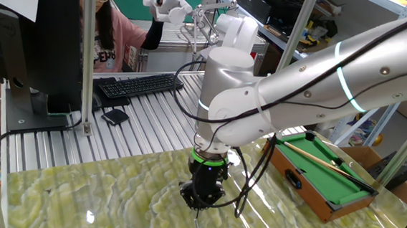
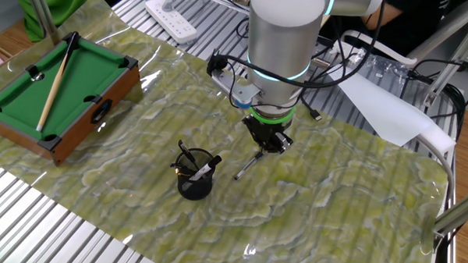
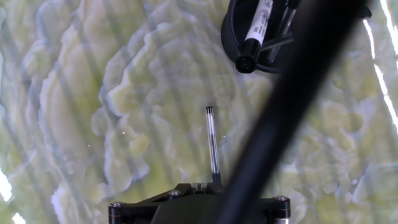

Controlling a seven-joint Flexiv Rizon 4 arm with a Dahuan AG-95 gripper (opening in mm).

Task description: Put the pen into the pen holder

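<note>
So the pen (image 2: 247, 167) is pinched at one end by the tool (image 2: 271, 143), which points straight down with its fingers pressed together on it. The rest of the pen slants down toward the counter (image 2: 337, 190), and the far tip looks like it's at or just off the green marbled cover; I can't tell if it's actually touching. From the hand view the pen (image 3: 212, 146) runs straight out from between the fingers. My guess is it got gripped near the end so most of its length hangs free and can be tipped into the cup. The pen holder (image 2: 195, 180), a little black mesh cup, stands near the tool but apart from it, on the side toward the toy pool table (image 2: 57, 95), and already has a couple of markers leaning in it, so there's less open mouth to aim for. A fat black cable (image 3: 292, 112) cuts across the hand view. The pool table with its cue sits well off at the counter's edge, out of the way. Pen's in hand, not in the cup yet.
</note>
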